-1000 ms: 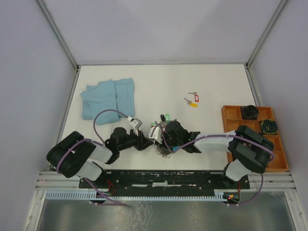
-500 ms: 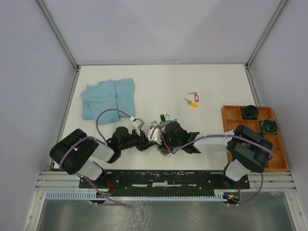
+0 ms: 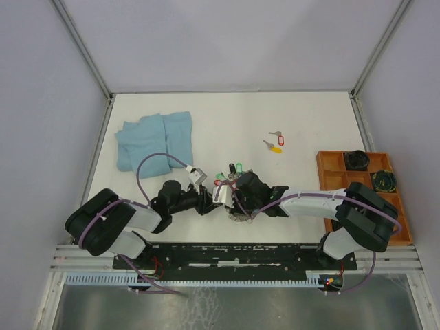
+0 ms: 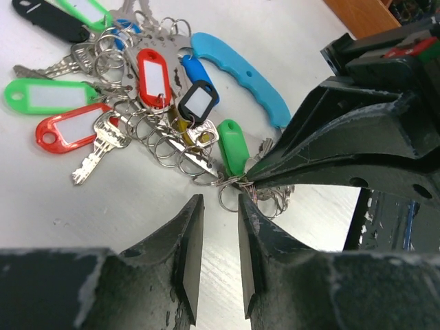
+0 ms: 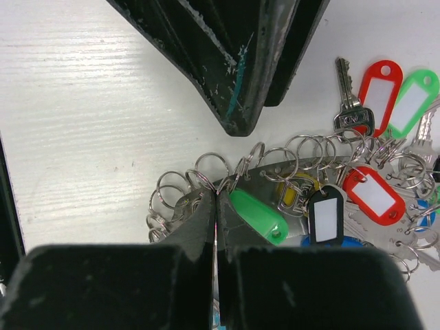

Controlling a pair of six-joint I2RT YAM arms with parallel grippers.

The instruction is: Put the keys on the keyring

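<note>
Nearest the arm bases, we find the right gripper (image 5: pixel 216 201) now closed tip to tip; a second ago its fingers stood apart. The right elbow has also swung slightly outward. The tips meet at the row of small split rings (image 5: pixel 206 180), just beside a green tag (image 5: pixel 258 217). We judge this to be a pinch on one ring, to steady it for threading, but we cannot confirm that wire lies between the tips.

The left gripper (image 4: pixel 219 203) faces it, its fingers a narrow gap apart and holding nothing.

The tagged keys (image 4: pixel 100 144) of the bunch lie on the table (image 3: pixel 309 110), tangled with the rings just beyond both tips. Farther out, two loose keys (image 3: pixel 276 147), one red-tagged and one yellow-tagged, rest well apart from the bunch and are not yet collected. A blue cloth (image 3: pixel 155 141) lies far left and an orange tray (image 3: pixel 331 163) at right.

Hidden: from above, both wrists cover the tips and much of the bunch. We cannot tell which bunch keys are truly threaded. The right arm cuts off part of the tray.
</note>
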